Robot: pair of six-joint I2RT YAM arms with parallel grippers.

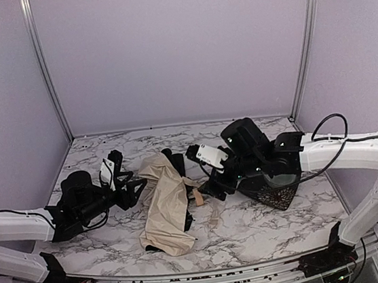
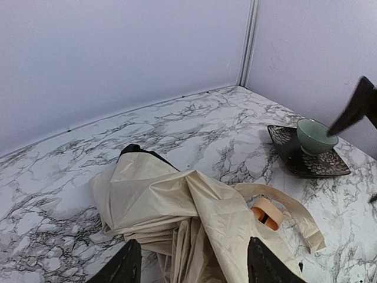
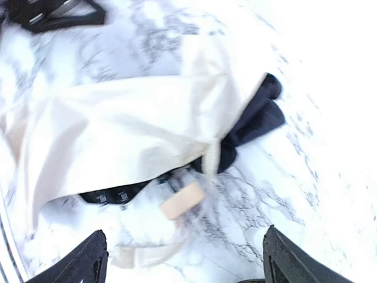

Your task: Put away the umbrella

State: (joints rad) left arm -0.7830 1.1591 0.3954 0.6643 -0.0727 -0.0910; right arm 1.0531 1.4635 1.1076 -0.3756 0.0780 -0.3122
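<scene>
The umbrella lies collapsed and rumpled mid-table, cream fabric outside with black lining showing at its far end. Its pale tan handle and loop strap lie at its right side. In the left wrist view the fabric fills the foreground, the handle to the right. My left gripper is open, just left of the fabric, its fingertips well above the table. My right gripper is open, just right of the handle, holding nothing.
A dark patterned square plate with a pale green cup stands at the right, under my right arm. Purple walls close the back and sides. The table's front edge runs near the arm bases.
</scene>
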